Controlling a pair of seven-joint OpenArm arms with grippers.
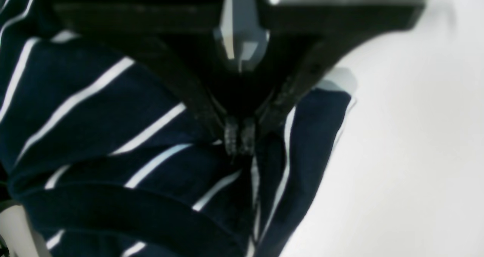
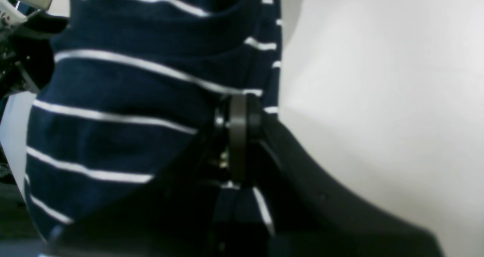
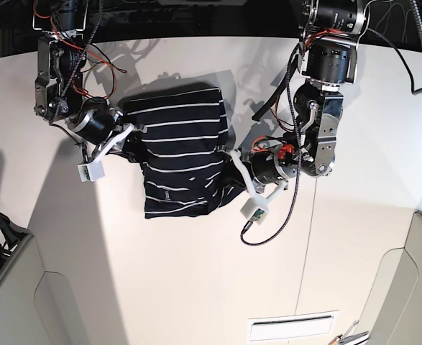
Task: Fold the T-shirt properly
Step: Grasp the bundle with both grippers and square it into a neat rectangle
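T-shirt [image 1: 113,136] cloth fills the left wrist view, bunched under the left gripper [image 1: 239,137], whose ribbed tips are pressed together on a pinch of the striped fabric. In the right wrist view, the right gripper [image 2: 237,143] is likewise closed on a fold of the shirt near its edge. From the base view, the shirt lies on the white table [image 3: 196,287] between both arms, already folded into a rough rectangle, with the lower right edge rumpled; further folds and smoothing seem left.
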